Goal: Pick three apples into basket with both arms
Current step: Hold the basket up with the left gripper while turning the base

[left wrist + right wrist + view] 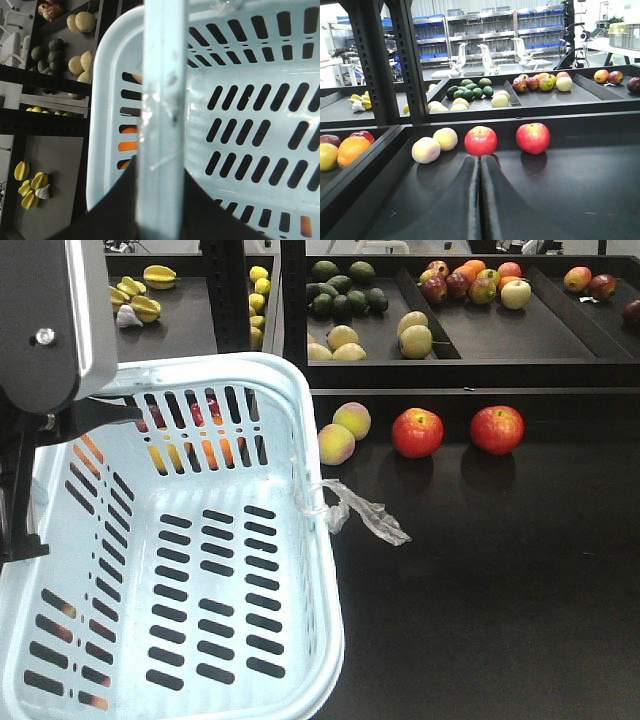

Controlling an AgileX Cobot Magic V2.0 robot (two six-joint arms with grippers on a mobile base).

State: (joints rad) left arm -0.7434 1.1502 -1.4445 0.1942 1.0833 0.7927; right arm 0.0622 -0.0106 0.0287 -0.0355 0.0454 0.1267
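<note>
Two red apples sit on the black shelf, one (417, 432) (481, 140) left of the other (497, 429) (533, 138). The pale blue basket (300, 570) hangs at the left with nothing showing on its slotted bottom. In the left wrist view my left gripper (161, 172) is shut on the basket's handle bar (161, 100). The left arm (45, 320) fills the top left corner of the front view. My right gripper (480, 159) is shut and empty, low over the shelf, its tips well back from the left apple. It is out of the front view.
Two pale peaches (351, 420) (336, 443) lie left of the apples. A clear plastic strip (365, 508) trails from the basket rim. Behind, trays hold avocados (345, 292), mixed fruit (480, 285) and star fruit (145, 295). A side bin holds an orange (352, 150). A black upright post (375, 60) stands left.
</note>
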